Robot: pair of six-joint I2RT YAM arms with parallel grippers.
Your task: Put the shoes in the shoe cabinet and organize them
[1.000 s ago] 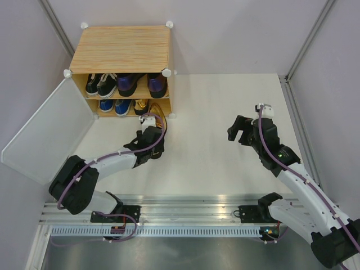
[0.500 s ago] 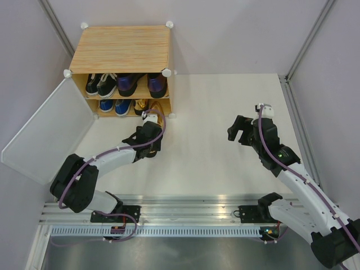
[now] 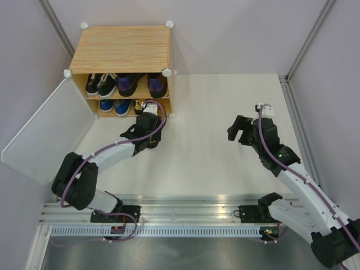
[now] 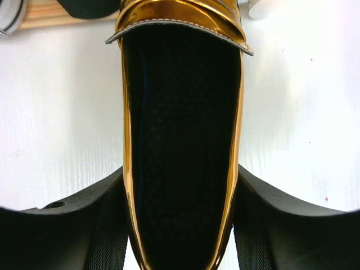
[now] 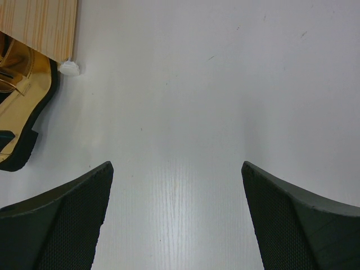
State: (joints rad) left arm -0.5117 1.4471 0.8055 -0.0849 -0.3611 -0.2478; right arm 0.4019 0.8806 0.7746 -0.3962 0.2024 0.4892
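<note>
Pushing forward over the last second, the left gripper (image 3: 148, 118) pinches the gold heel (image 4: 180, 140) by its sides, toe now entering the cabinet's (image 3: 124, 50) lower shelf at the right end. The right gripper (image 5: 177, 219) hangs spread wide over the table (image 5: 225, 84), well apart. This shoe looks nearly stowed.

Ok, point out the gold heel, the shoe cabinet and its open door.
gold heel (image 4: 183, 140), left wrist view, on its dark insole.
shoe cabinet (image 3: 124, 48), top external view, on the wooden top panel.
cabinet door (image 3: 48, 132), top external view, middle of the pale panel.
</note>
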